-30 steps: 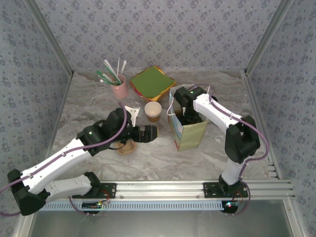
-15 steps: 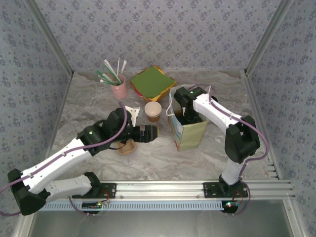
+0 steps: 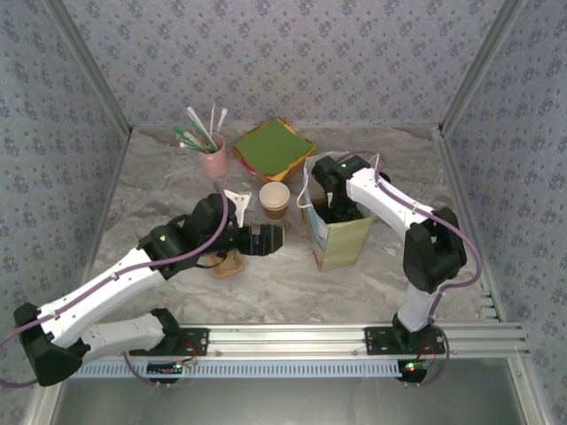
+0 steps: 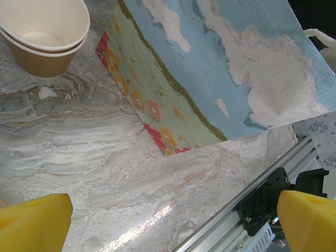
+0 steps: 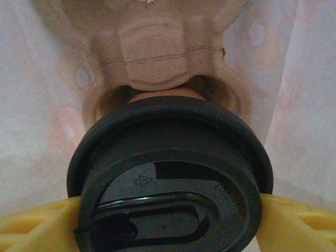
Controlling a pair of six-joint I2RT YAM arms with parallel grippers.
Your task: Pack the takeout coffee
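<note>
- The left gripper (image 4: 172, 219) is wide open near the paper bag (image 4: 226, 68).
- The takeout coffee (image 5: 168, 152) sits inside the bag.
- The right gripper (image 5: 168, 227) has a finger on each side of it; I cannot tell if it squeezes.

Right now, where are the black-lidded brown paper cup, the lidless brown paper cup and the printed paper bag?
black-lidded brown paper cup (image 5: 173, 152): right wrist view, top of the lid.
lidless brown paper cup (image 3: 275, 196): top external view, white inside.
printed paper bag (image 3: 341, 246): top external view, near wall.
</note>
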